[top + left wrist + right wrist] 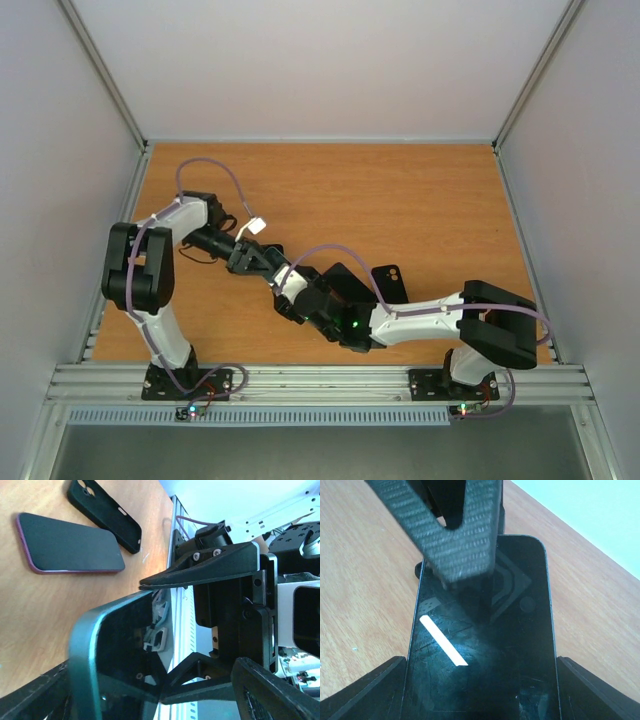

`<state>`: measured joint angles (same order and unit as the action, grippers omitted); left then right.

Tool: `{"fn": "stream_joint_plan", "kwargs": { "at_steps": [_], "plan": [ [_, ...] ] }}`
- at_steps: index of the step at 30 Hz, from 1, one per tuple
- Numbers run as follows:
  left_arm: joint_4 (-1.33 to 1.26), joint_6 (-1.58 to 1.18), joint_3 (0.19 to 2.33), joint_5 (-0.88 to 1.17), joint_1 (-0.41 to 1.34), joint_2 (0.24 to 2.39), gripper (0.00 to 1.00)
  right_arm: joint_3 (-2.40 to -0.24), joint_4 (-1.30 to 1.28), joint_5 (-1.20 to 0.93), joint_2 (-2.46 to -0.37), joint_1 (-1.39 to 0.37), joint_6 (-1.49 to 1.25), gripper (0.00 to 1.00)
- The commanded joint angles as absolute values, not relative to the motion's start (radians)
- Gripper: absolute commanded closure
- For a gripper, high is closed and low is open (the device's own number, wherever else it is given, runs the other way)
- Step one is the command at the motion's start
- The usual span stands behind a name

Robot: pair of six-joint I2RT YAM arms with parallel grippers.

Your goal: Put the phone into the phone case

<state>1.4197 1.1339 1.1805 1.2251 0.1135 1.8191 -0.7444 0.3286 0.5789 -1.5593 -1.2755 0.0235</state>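
Right wrist, phone [485, 630] in right gripper [480, 662]

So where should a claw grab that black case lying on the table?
Take the case across its narrow width, by the two long side walls, probably coming straight down from above. It lies flat on the table, so only its edges offer a hold, and its length looks too much to span.

The top camera looks down from behind. Both wrist cameras sit close over the same table [420, 190].
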Motion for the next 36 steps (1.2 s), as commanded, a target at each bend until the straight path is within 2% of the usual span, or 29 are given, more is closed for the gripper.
{"fn": "stream_joint_plan", "kwargs": {
  "at_steps": [1, 4, 6, 10, 12, 15, 16, 17, 18, 20, 21, 22, 25, 28, 32, 36],
  "plan": [
    [1.431, 1.141, 1.170, 1.228, 0.140, 1.804, 0.24, -0.790, 0.453, 0.597, -1.571, -1.281, 0.086, 0.99],
    [1.490, 1.197, 1.181, 1.223, 0.154, 1.822, 0.53, -0.790, 0.474, 0.621, -1.581, -1.281, 0.103, 0.99],
    [1.534, 1.247, 1.190, 1.225, 0.158, 1.833, 0.61, -0.788, 0.479, 0.646, -1.589, -1.279, 0.110, 0.99],
    [1.560, 1.295, 1.195, 1.220, 0.160, 1.841, 0.67, -0.776, 0.481, 0.668, -1.601, -1.280, 0.113, 0.99],
    [1.560, 1.297, 1.195, 1.216, 0.160, 1.841, 0.74, -0.767, 0.483, 0.670, -1.599, -1.279, 0.114, 0.99],
    [1.559, 1.299, 1.196, 1.210, 0.161, 1.841, 0.98, -0.748, 0.491, 0.674, -1.587, -1.279, 0.109, 0.98],
    [1.560, 1.302, 1.195, 1.208, 0.161, 1.841, 0.99, -0.740, 0.497, 0.676, -1.577, -1.279, 0.106, 0.95],
    [1.558, 1.304, 1.195, 1.206, 0.161, 1.842, 0.99, -0.731, 0.507, 0.681, -1.564, -1.279, 0.100, 0.88],
    [1.551, 1.304, 1.195, 1.204, 0.162, 1.841, 0.99, -0.713, 0.519, 0.690, -1.551, -1.279, 0.093, 0.76],
    [1.531, 1.289, 1.192, 1.202, 0.161, 1.840, 0.99, -0.682, 0.545, 0.708, -1.508, -1.279, 0.081, 0.39],
    [1.515, 1.281, 1.191, 1.200, 0.161, 1.839, 0.99, -0.660, 0.561, 0.712, -1.483, -1.279, 0.077, 0.10],
    [1.494, 1.266, 1.187, 1.198, 0.162, 1.836, 0.99, -0.638, 0.581, 0.714, -1.450, -1.279, 0.072, 0.03],
    [1.380, 1.189, 1.157, 1.186, 0.161, 1.805, 0.99, -0.584, 0.614, 0.755, -1.354, -1.279, 0.027, 0.01],
    [1.160, 1.035, 1.080, 1.153, 0.163, 1.720, 0.99, -0.560, 0.582, 0.777, -1.286, -1.276, -0.046, 0.02],
    [0.871, 0.788, 0.950, 1.098, 0.165, 1.549, 0.99, -0.578, 0.469, 0.619, -1.251, -1.234, -0.181, 0.02],
    [0.790, 0.735, 0.886, 1.124, 0.166, 1.447, 0.99, -0.486, 0.515, 0.227, -1.191, -1.026, -0.394, 0.02]
  ]
}}
